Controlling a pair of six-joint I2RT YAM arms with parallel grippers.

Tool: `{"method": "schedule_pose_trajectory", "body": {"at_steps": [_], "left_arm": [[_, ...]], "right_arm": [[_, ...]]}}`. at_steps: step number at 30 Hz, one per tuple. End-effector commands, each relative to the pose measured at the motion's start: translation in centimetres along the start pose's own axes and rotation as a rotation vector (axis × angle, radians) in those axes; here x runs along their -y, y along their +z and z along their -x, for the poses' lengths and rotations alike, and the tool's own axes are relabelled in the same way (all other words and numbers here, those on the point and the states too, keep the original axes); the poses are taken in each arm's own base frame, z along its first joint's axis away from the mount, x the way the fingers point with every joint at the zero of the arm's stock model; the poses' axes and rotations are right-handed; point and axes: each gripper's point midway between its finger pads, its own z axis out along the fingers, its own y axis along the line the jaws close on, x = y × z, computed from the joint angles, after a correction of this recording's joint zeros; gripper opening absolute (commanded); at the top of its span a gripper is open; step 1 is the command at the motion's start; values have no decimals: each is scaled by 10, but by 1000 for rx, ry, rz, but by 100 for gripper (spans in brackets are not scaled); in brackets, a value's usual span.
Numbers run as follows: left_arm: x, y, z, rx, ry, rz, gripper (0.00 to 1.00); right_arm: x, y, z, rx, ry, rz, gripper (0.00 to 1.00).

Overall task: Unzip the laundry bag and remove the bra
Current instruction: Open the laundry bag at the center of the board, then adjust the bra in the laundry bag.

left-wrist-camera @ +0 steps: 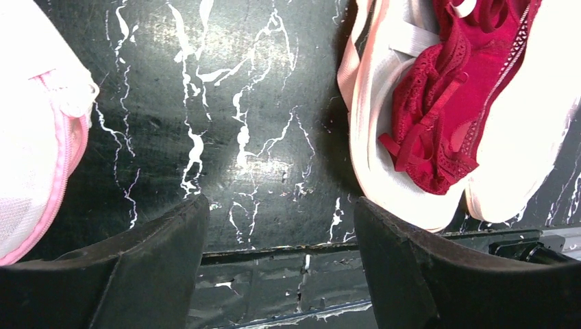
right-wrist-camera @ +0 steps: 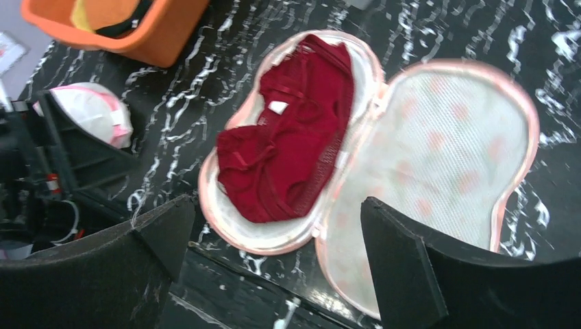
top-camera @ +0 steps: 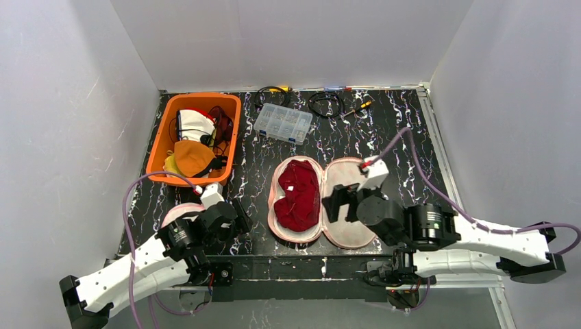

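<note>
**Top view:** the open right half of the laundry bag (top-camera: 351, 232) is partly covered by the right arm (top-camera: 479, 247). A second pink-and-white bag (top-camera: 175, 211) is largely hidden beneath the left arm (top-camera: 151, 264). The contents of the clear box (top-camera: 283, 123) and the small items (top-camera: 357, 107) along the far edge of the worktop (top-camera: 404, 151) are too small to be identified.

**Left wrist view:** the bra (left-wrist-camera: 438, 116) is cut off by the top edge, the laundry bag by the top and right edges.

**Right wrist view:** the orange basket (right-wrist-camera: 157, 34) is cropped at the top.

The bra (right-wrist-camera: 288, 151) is lacy cloth, the laundry bag (right-wrist-camera: 445, 157) mesh.
</note>
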Motion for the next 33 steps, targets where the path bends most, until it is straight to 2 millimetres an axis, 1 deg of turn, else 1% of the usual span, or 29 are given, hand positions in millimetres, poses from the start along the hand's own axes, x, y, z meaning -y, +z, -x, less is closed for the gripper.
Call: {"method": "schedule_pose_trajectory", "body": {"at_steps": [1, 3, 5, 6, 8, 9, 10, 11, 12, 14, 17, 19, 21, 24, 26, 29, 33], "left_arm": [[12, -5, 11, 21, 15, -25, 74], [20, -4, 11, 15, 20, -46, 74], [33, -3, 13, 14, 33, -86, 74], [41, -2, 15, 17, 42, -112, 73], [55, 1, 17, 27, 69, -162, 73], [61, 3, 19, 34, 79, -176, 73], [65, 5, 20, 42, 91, -186, 73], [69, 8, 22, 51, 104, -192, 73], [69, 12, 22, 55, 111, -185, 73], [71, 19, 22, 64, 125, -180, 73], [82, 26, 24, 95, 151, -237, 72], [88, 31, 27, 110, 152, -266, 72], [90, 39, 24, 85, 154, -271, 72], [87, 51, 17, 29, 160, -240, 72], [87, 54, 16, 14, 166, -226, 72], [82, 52, 21, 23, 174, -195, 74], [67, 50, 24, 22, 172, -117, 74]], "right_arm": [[-52, 12, 12, -17, -127, 106, 99], [-59, 27, 6, -6, -164, 82, 98], [-58, 46, 0, 48, -174, 31, 97], [-54, 56, -5, 62, -159, 13, 96], [-41, 81, -19, 37, -94, 17, 96], [-31, 95, -27, 7, -31, 27, 95], [-21, 108, -38, -38, 35, 46, 94], [-10, 118, -49, -71, 106, 60, 92], [-4, 124, -56, -86, 163, 88, 91], [7, 128, -68, -84, 224, 122, 90], [25, 125, -90, -105, 255, 126, 91], [35, 124, -102, -125, 269, 105, 90], [48, 123, -116, -147, 281, 61, 90], [66, 122, -136, -178, 309, 2, 89], [75, 123, -146, -192, 324, -31, 89], [83, 126, -155, -208, 335, -55, 90], [88, 134, -160, -231, 338, -59, 91]]}}
